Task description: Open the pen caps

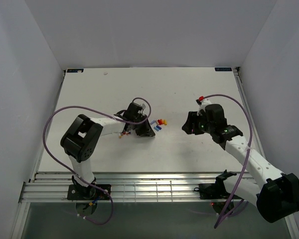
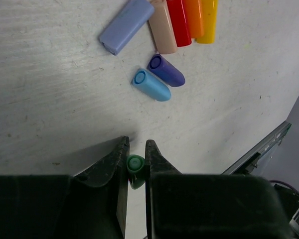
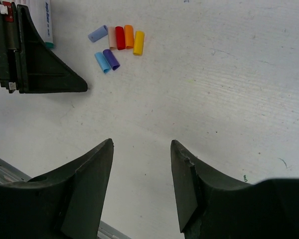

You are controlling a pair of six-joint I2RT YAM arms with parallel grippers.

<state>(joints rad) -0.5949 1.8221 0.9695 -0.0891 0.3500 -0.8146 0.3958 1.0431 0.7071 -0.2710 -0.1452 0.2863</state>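
Observation:
Several loose pen caps [image 1: 159, 123] lie in a cluster mid-table. In the left wrist view they are lavender [image 2: 125, 26], beige [image 2: 162, 30], red [image 2: 179, 22], orange [image 2: 194, 19], yellow [image 2: 208, 21], purple [image 2: 166, 70] and light blue [image 2: 151, 85]. My left gripper [image 2: 137, 141] is shut on a green cap [image 2: 135, 165], low over the table just short of the cluster; no barrel shows on it. It also shows in the top view [image 1: 150, 130]. My right gripper [image 3: 141, 143] is open and empty, to the right of the cluster [image 3: 117, 45], in the top view too [image 1: 187, 128].
A white pen barrel with a teal end [image 3: 49, 22] lies behind the left gripper's fingers [image 3: 45, 74]. Small pen ends [image 1: 122, 134] show under the left arm. A metal rail [image 1: 139, 186] runs along the table's near edge. White walls enclose the table.

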